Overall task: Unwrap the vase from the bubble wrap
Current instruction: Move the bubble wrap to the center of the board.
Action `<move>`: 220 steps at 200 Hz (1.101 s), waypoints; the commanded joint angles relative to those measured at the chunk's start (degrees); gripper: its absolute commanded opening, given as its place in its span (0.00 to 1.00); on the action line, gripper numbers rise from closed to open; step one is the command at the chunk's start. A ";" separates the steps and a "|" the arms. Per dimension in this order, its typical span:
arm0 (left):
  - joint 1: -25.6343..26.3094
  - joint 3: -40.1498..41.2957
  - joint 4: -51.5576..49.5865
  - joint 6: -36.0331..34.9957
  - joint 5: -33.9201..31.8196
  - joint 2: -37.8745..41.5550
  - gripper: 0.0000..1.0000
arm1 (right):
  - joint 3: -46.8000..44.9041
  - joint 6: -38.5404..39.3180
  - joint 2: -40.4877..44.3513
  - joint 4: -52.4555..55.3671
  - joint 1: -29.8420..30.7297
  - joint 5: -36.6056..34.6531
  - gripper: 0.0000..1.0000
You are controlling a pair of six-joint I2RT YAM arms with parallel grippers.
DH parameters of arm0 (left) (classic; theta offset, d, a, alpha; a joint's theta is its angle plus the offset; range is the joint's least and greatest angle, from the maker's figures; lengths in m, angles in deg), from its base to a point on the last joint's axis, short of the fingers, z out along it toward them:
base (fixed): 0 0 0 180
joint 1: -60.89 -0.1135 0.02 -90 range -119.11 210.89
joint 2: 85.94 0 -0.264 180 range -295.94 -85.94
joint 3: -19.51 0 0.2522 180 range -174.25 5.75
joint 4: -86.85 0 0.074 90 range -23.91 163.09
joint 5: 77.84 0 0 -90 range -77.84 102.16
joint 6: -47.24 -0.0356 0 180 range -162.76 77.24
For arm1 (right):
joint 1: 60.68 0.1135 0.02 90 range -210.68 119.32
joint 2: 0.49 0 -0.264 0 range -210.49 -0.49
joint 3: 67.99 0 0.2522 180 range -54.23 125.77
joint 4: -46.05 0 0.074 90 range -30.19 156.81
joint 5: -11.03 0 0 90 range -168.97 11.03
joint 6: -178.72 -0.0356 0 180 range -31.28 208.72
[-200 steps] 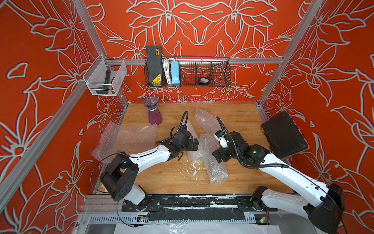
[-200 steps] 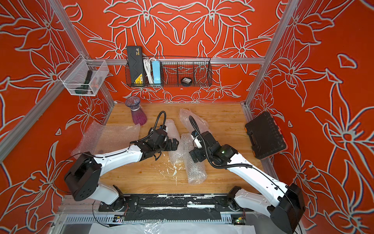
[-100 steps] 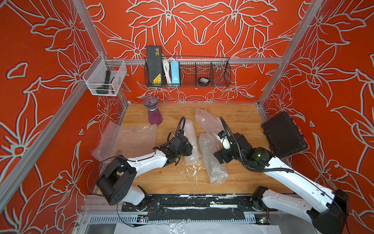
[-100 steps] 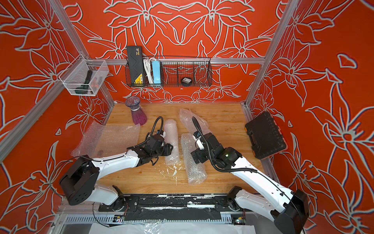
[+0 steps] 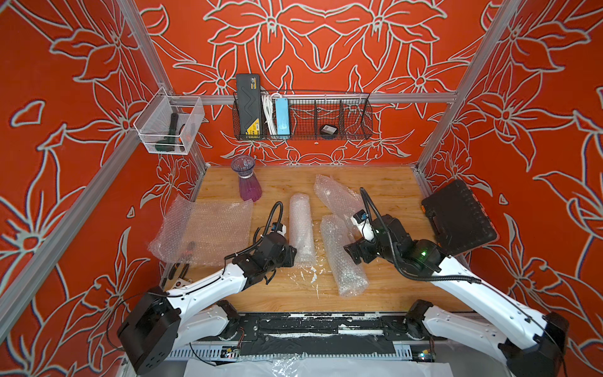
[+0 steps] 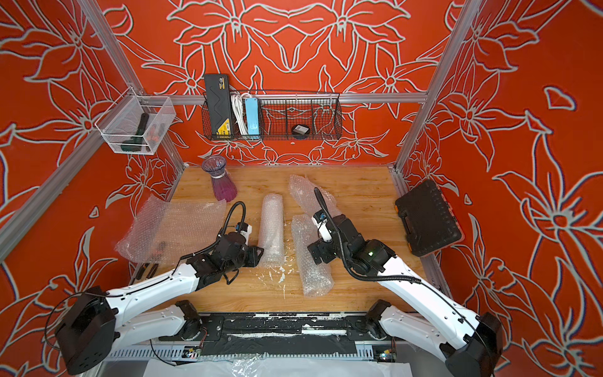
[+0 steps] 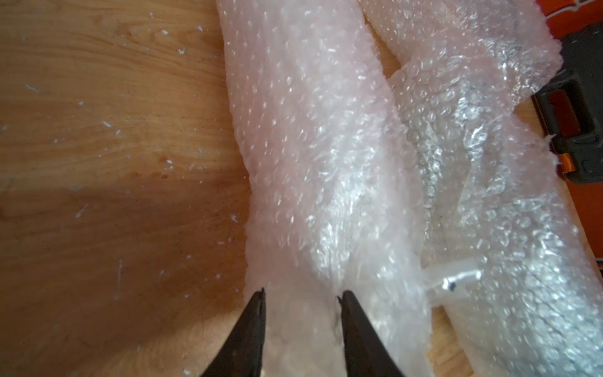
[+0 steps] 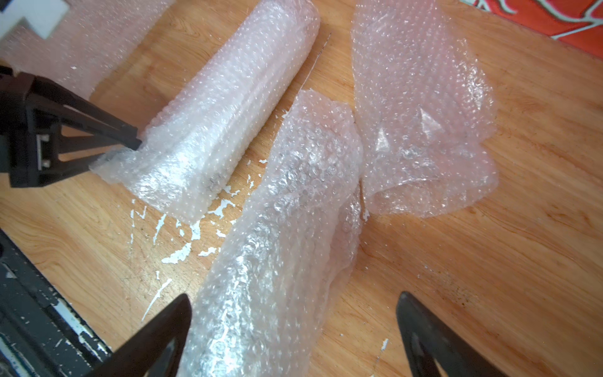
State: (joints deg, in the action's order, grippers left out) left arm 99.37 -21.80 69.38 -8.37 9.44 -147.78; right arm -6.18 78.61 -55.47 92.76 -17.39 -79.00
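Note:
Three bundles of bubble wrap lie mid-table: a straight roll (image 5: pixel 301 225) (image 8: pixel 228 98), a longer roll (image 5: pixel 342 258) (image 8: pixel 284 228) beside it, and a crumpled piece (image 5: pixel 336 196) behind. My left gripper (image 5: pixel 295 253) (image 7: pixel 301 292) is at the straight roll's near end, jaws narrowed with the wrap squeezed between them. My right gripper (image 5: pixel 350 253) (image 8: pixel 293 295) hangs open over the longer roll, one finger on each side, not touching. A purple vase (image 5: pixel 248 182) stands bare at the back left. Whatever is inside the rolls is hidden.
A flat bubble wrap sheet (image 5: pixel 208 231) covers the table's left side. A black tool case (image 5: pixel 456 222) leans at the right edge. A wire basket (image 5: pixel 303 117) and a clear bin (image 5: pixel 169 127) hang on the walls. White flecks dot the wooden table (image 5: pixel 385 182).
My left gripper has slid back along the straight roll to its near end, and its jaws have closed in on the wrap. The right gripper stayed open and hardly moved.

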 commanded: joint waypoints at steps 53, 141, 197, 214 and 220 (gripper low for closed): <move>0.29 -3.94 -9.94 -1.62 0.65 8.16 0.47 | -0.84 -3.82 -6.22 -8.79 5.74 3.93 0.97; 4.51 -11.21 -5.82 -2.51 3.19 -2.11 0.83 | -0.15 -5.71 -18.02 -17.75 6.44 6.72 0.70; 4.94 -9.65 -3.32 -1.92 -2.59 -7.07 0.72 | -0.15 -6.62 -19.94 -19.30 7.93 6.72 0.69; 4.94 -9.68 -3.23 -2.25 -3.32 -7.55 0.66 | -0.55 -7.26 -20.58 -20.43 8.57 7.01 0.68; 4.94 -9.78 -3.41 -2.35 -3.58 -7.76 0.63 | -0.74 -7.53 -20.90 -20.99 8.74 7.21 0.68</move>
State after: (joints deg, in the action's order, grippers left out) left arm 104.09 -31.60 64.64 -10.64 8.46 -154.95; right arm -6.88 72.69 -75.25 74.10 -9.56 -72.53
